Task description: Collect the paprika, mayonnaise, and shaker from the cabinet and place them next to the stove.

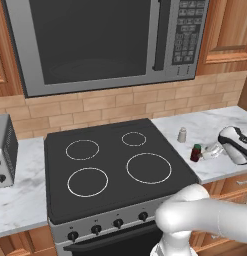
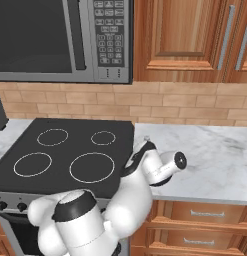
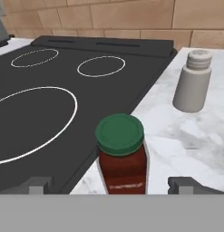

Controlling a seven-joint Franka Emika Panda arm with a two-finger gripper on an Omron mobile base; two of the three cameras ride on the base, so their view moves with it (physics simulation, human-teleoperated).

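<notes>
The tool (image 3: 111, 185) stands released, its two dark tips spread wide on either side of the paprika (image 3: 121, 154), a red-brown jar with a green lid that sits upright between them without touching either. The jar rests on the marble counter (image 3: 195, 140) just beside the right edge of the stove (image 3: 63, 104). Farther back on the same counter stands the pale grey shaker (image 3: 193, 81), upright and apart from the jar.
</notes>
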